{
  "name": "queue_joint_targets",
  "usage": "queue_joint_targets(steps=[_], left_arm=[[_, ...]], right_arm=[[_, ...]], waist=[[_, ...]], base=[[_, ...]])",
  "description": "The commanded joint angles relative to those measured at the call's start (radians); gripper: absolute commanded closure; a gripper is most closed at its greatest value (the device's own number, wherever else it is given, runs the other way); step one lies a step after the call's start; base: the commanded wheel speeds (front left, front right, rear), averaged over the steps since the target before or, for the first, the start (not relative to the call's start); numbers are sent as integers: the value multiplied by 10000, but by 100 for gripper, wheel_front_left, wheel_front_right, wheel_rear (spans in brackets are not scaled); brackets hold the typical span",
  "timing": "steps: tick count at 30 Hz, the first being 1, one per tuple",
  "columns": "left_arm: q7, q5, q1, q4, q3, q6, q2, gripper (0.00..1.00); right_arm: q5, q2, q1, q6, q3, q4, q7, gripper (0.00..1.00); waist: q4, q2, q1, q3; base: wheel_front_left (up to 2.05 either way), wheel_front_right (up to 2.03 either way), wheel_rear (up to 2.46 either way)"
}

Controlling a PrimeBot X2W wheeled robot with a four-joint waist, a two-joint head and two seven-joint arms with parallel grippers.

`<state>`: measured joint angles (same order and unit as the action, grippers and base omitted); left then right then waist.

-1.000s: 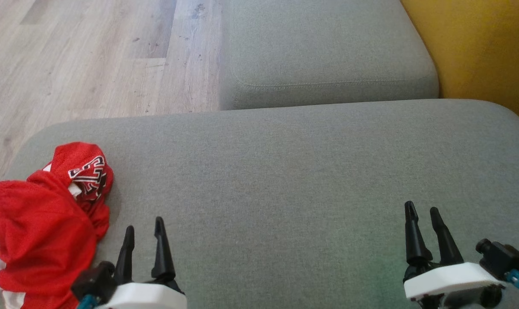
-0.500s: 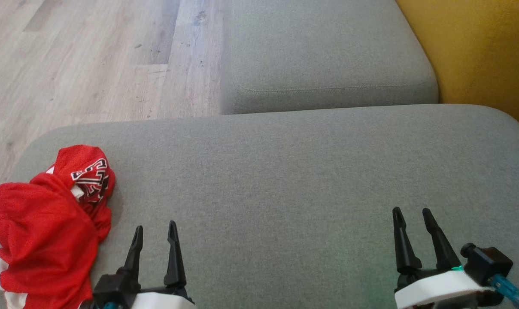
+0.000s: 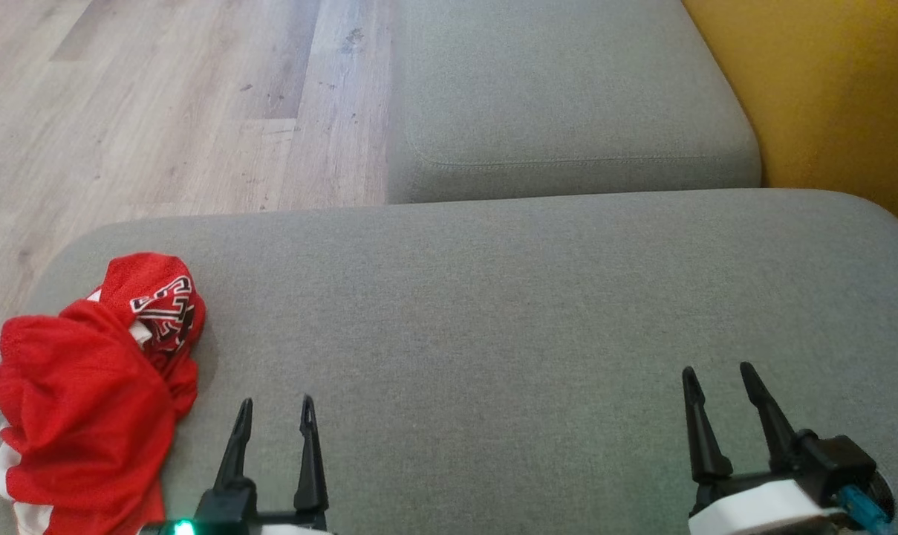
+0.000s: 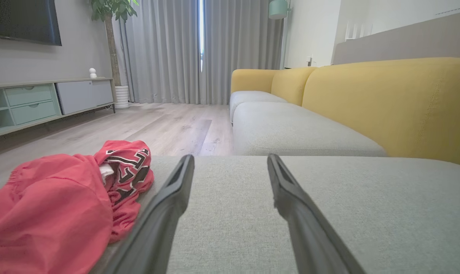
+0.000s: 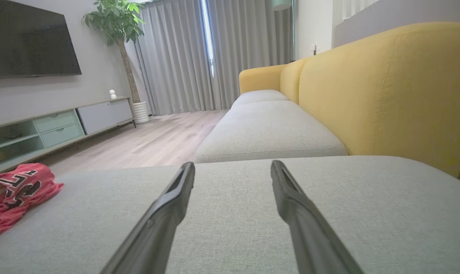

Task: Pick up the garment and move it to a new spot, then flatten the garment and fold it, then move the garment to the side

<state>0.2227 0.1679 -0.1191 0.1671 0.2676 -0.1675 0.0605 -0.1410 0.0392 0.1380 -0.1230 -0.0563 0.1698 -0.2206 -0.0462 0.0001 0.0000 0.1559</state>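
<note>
While the garment lies bunched, left fingers stand just beside it.

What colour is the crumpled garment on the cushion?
Red garment with black-and-white lettering and white trim; clearest in the head view.

Left jaws spread, empty; right jaws spread, empty; fingers pointing forward

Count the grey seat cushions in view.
3. The near cushion holds the red garment at its left end; the middle cushion is beyond it; the far cushion sits by the curtains. Others may be out of frame.
</note>
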Motion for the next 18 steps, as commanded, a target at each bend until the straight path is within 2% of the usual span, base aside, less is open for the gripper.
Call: queue_joint_targets(steps=[1,9,18], left_arm=[[167,-279,298,-275,-260,-72,23,0],[391,-1165,239,-102,-203,-132,-13,0],[391,-1201,230,-72,-280,-106,-53,0]], right_arm=[[398,105,-237,-72,-168,-298,-189,0],[1261,110,-179,-77,-128,22,-412,0],[1212,110,-218,-77,-140,191,-412,0]], waist=[[-11,-1,0,7],[-35,-1,0,89],[-6,-1,0,125]], base=[[0,0,0],[0,0,0],[0,0,0]])
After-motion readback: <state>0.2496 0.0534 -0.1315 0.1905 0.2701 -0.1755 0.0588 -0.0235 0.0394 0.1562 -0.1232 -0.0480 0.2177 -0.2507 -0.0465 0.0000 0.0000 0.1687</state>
